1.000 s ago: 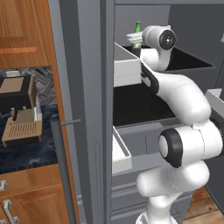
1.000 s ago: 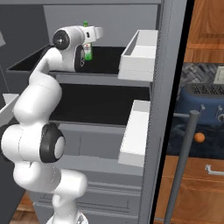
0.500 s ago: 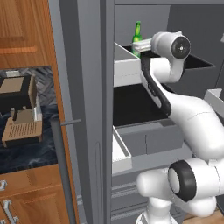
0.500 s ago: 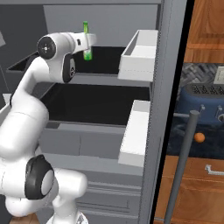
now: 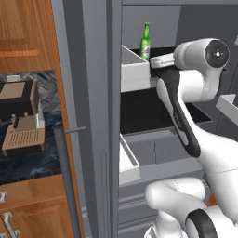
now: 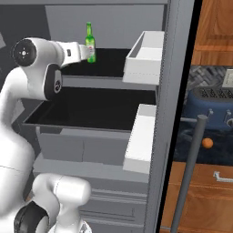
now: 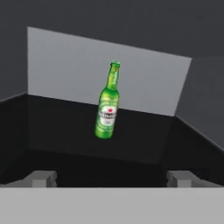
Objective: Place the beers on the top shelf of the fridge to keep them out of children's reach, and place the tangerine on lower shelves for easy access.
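Premises present as a rendered domestic kitchen. Supporting evidence: a tall grey fridge (image 6: 175, 68) standing open with black shelves and white door bins (image 6: 144, 58), brown wooden cabinets (image 5: 25, 35) with metal handles, a dark patterned counter (image 5: 28, 160) carrying a coffee machine (image 5: 21, 116), and a blue toaster (image 6: 214, 107) on the opposite side.
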